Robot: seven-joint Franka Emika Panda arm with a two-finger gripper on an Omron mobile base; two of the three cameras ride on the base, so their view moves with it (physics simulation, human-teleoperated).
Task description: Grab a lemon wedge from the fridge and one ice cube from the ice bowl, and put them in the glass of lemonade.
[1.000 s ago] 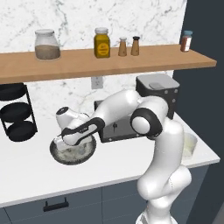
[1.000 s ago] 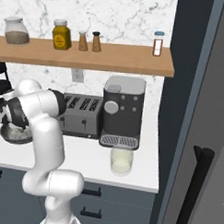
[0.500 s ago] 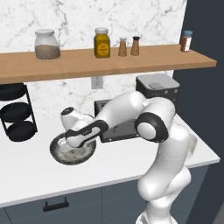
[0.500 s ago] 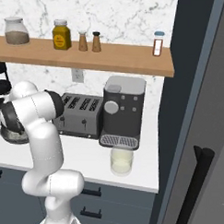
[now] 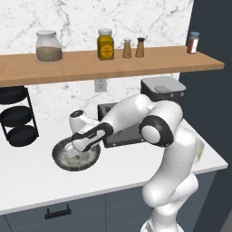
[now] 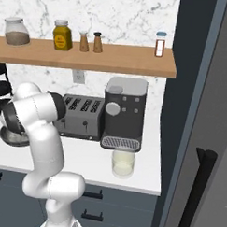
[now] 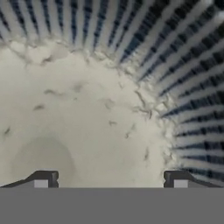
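Where grainy white, ice bowl (image 5: 63, 159) interior

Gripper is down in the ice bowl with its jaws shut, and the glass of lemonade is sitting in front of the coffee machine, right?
Not quite. The gripper is down in the ice bowl, but the hand view shows its jaws wide apart, not shut, with nothing between them. The glass of lemonade does sit in front of the coffee machine.

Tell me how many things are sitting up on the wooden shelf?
5: a grey-filled jar at the left, a yellow jar, two little shakers together, and a red-filled bottle at the right end.
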